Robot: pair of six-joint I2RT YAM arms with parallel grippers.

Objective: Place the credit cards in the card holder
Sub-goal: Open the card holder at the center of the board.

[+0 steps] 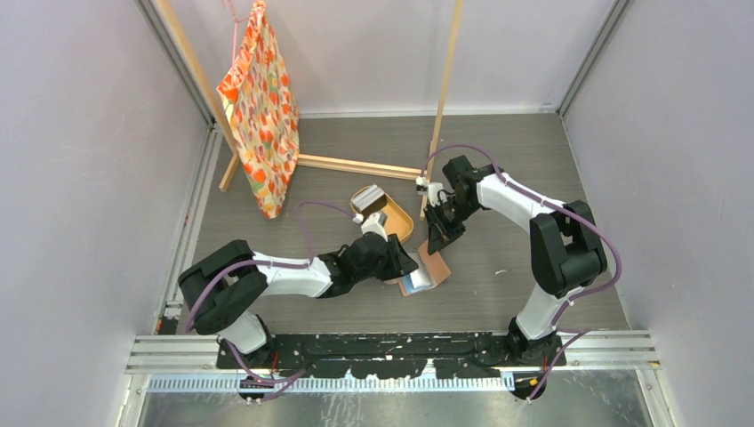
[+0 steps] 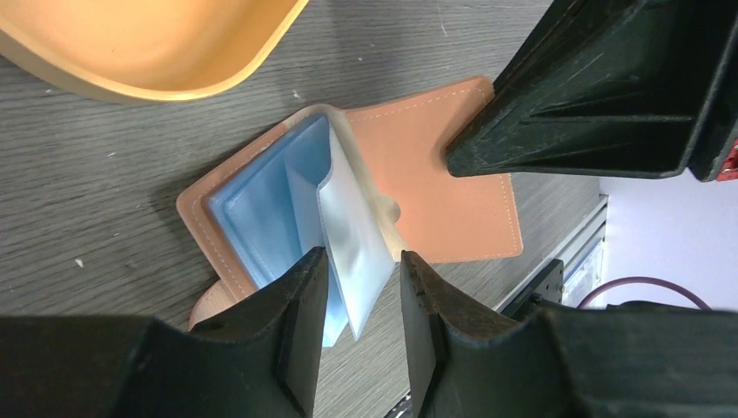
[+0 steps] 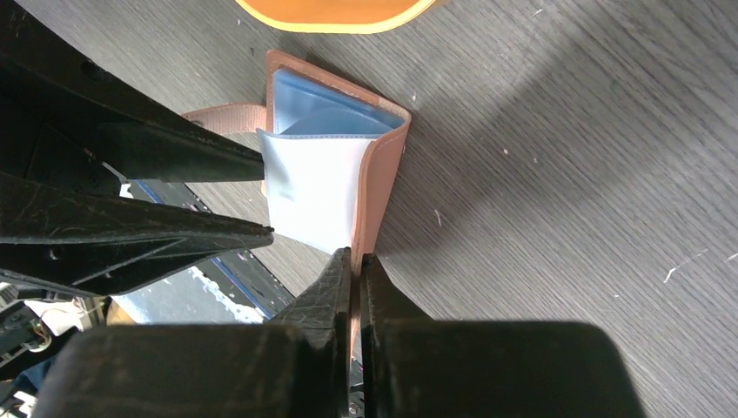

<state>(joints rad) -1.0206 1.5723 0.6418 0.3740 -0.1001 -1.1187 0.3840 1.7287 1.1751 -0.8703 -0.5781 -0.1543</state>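
Card holder (image 2: 435, 174): salmon-brown leather bifold with stitched edges, spread open on table (image 2: 104, 174).
Inner pockets (image 2: 257, 205): glossy pale blue; 1 clear sleeve (image 2: 352, 235) stands up.
Credit cards (image 1: 371, 197): small grey-and-dark stack in oval tan tray (image 1: 402, 228).

No text seems legible, even on the card holder (image 2: 435, 174).

The grey wood-grain surface (image 1: 533, 178) carries an open card holder (image 1: 436, 267) near its middle. A tan tray (image 1: 400, 227) lies just beside it, and a wooden rack (image 1: 356, 166) stands toward the far edge.
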